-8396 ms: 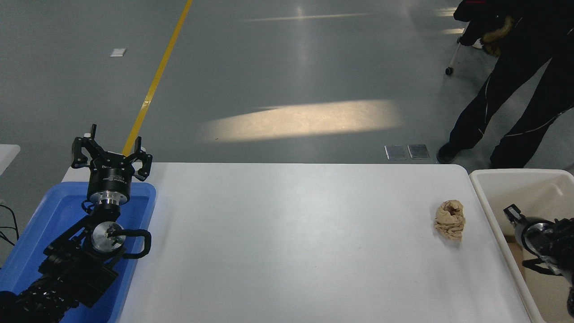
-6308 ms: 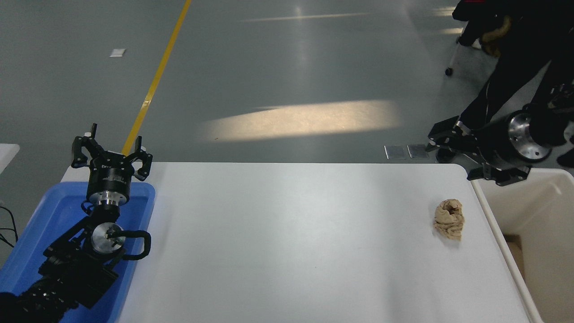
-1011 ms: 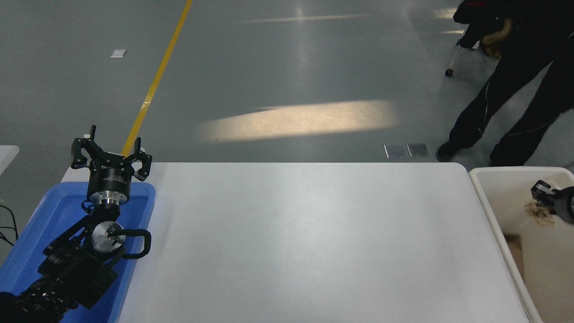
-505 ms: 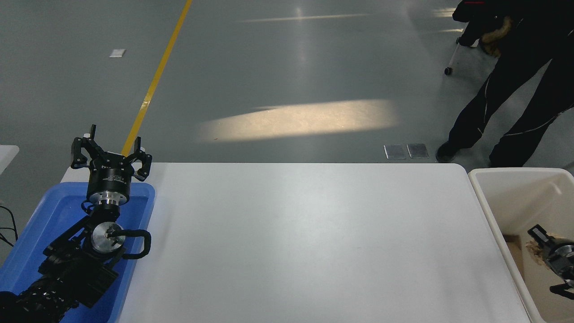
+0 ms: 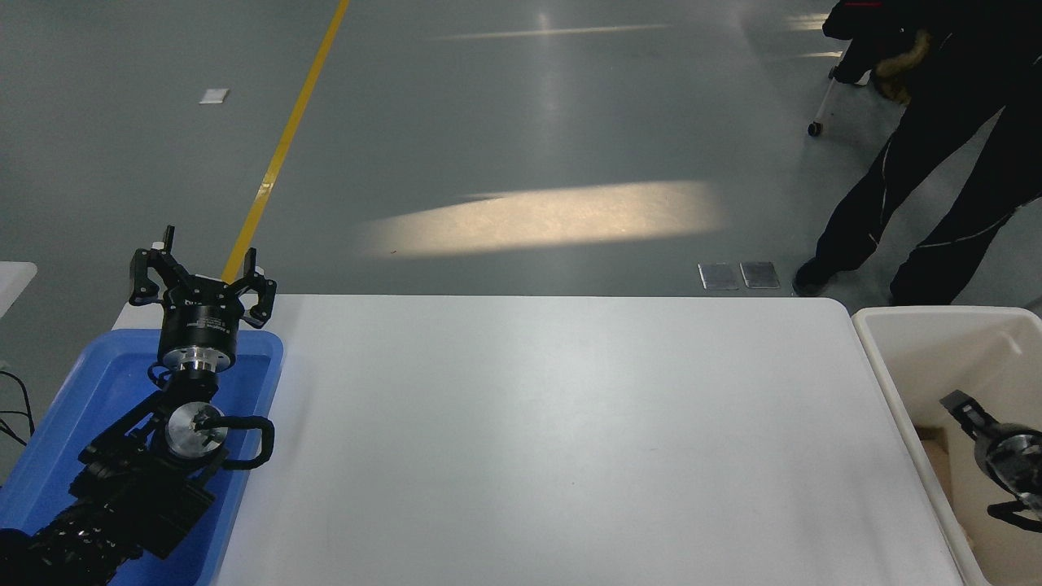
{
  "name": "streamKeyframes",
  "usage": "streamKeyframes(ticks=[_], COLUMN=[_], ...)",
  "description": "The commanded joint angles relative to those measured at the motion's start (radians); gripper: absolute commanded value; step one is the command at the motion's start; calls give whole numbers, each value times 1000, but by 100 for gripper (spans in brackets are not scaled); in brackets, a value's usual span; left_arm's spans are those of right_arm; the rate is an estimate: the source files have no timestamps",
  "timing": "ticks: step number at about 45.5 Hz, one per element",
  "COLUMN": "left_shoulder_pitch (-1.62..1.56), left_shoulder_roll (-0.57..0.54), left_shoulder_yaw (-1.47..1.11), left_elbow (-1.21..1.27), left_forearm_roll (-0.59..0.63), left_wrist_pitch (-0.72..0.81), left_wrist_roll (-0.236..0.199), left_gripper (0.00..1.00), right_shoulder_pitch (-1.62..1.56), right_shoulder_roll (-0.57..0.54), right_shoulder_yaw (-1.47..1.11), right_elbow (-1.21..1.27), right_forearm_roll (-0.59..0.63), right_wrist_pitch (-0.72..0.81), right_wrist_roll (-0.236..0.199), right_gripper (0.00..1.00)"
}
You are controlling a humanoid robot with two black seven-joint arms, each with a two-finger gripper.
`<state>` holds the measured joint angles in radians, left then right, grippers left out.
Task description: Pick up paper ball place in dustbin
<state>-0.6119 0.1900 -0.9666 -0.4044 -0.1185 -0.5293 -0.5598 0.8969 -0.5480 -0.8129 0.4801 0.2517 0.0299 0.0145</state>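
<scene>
The white table (image 5: 553, 439) lies bare from 9 to 3 o'clock, open to any pass. At 9 o'clock the blue tray (image 5: 98, 382) and parked left arm (image 5: 138, 480) block. At 3 o'clock the dustbin (image 5: 883, 366) rim rises, right gripper (image 5: 989, 456) inside.

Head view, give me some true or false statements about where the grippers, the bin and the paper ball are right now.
1. The right gripper is over the inside of the dustbin. True.
2. The paper ball lies on the white table. False: no paper ball shows on the table, and none can be seen anywhere in this view.
3. The left gripper is above the far end of the blue tray. True.
4. The dustbin stands off the table's left end. False: it is at the right end; the blue tray is at the left.
5. A person stands beyond the table's far right corner. True.
</scene>
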Motion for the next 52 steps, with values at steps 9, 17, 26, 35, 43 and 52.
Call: streamKeyframes(ticks=[9,17,26,35,43,52], left_shoulder_pitch=[0,1,1,3,1,1], left_shoulder_roll=[0,0,0,0,0,0], left_shoulder_yaw=[0,0,0,0,0,0], left_elbow=[-1,-1,1,1,1,-1], left_forearm_roll=[0,-1,-1,-1,-1,-3], left_wrist_pitch=[0,0,0,2,0,0], left_wrist_roll=[1,1,0,0,0,0], left_gripper=[99,99,99,99,99,99], right_shoulder_pitch=[965,1307,1574,1781,1856,1893], right_shoulder_roll=[-168,-89,-64,-3,42,100], right_shoulder_yaw=[-432,-554,-583,-575,-577,-583], right_elbow=[1006,1216,1265,1265,1265,1265], right_forearm_roll=[-264,-262,-258,-250,-103,-8], right_wrist_pitch=[18,169,438,741,756,756], right_wrist_roll=[18,18,16,15,10,2], right_gripper=[100,100,100,100,100,100])
